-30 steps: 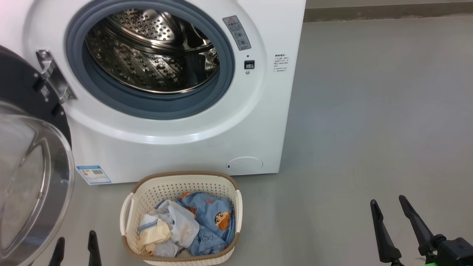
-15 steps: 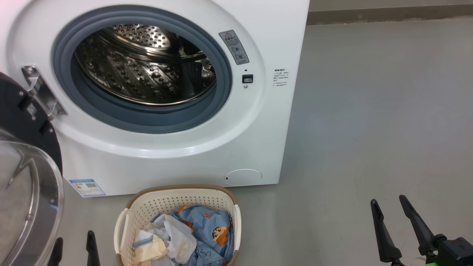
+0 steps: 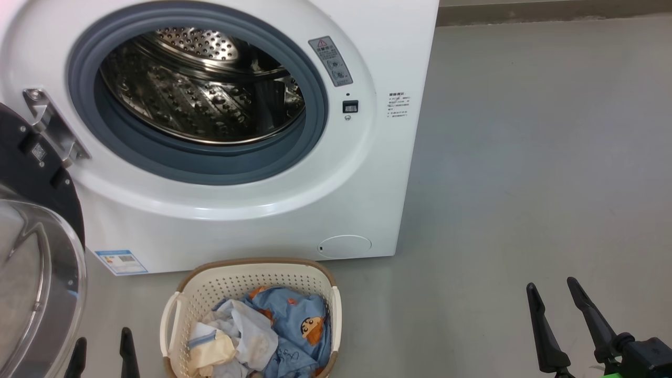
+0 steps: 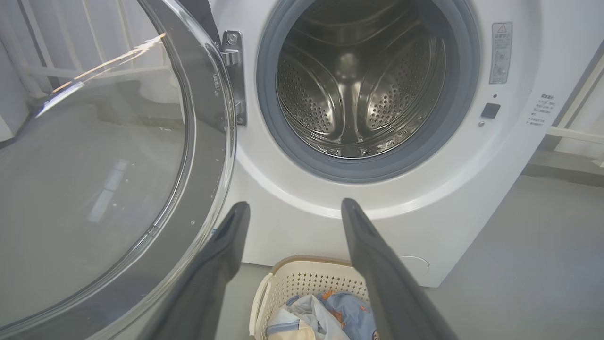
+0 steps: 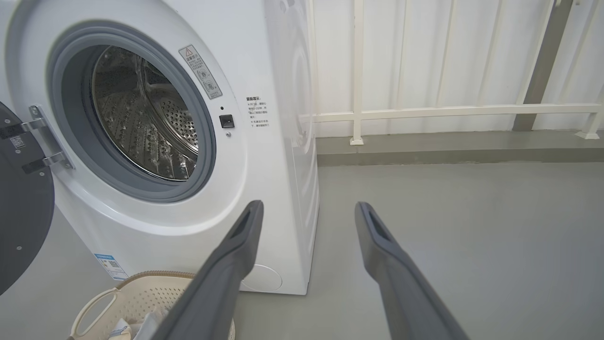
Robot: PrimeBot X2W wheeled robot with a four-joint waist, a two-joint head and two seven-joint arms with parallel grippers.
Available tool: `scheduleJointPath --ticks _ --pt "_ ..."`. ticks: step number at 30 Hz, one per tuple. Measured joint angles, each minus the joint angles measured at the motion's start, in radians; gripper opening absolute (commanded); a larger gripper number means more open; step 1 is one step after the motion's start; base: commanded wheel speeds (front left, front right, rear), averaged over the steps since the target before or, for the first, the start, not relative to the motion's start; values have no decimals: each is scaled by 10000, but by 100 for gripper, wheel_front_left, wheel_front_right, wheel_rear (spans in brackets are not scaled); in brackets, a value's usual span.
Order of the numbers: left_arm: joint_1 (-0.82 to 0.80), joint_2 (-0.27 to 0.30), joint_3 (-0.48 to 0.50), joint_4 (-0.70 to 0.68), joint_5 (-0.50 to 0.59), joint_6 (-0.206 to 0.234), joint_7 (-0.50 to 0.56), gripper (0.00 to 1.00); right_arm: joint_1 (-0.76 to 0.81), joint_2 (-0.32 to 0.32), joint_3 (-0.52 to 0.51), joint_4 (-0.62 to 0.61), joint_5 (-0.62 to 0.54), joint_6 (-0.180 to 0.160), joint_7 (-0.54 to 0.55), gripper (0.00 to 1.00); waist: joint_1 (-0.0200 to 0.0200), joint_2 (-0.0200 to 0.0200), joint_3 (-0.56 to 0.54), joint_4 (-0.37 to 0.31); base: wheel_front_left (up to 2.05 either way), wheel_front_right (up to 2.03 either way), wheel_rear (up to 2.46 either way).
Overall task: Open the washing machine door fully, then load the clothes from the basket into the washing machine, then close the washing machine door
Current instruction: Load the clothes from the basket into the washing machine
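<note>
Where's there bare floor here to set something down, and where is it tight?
Widest free patch: the grey floor right of the washing machine, up to the right end effector. The drum mouth is also unobstructed. Crowded at the left: the open washing machine door stands beside the left end effector, with the basket close before the machine's front.

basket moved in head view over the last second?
No. The basket sits the same against the washing machine and its blue label; the whole view shifted, so the camera moved.
</note>
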Motion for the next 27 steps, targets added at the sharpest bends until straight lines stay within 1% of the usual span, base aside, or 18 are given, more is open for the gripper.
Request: scheduleJointPath --ticks 20,27 --pt "-30 0 -123 -77 182 -8 0 100 -48 169 27 -12 0 0 0 100 1 0 421 -241 0 0 0" --pt "-168 0 -230 263 405 -8 2 100 -174 221 61 -12 0 0 0 100 1 0 637 -412 0 0 0"
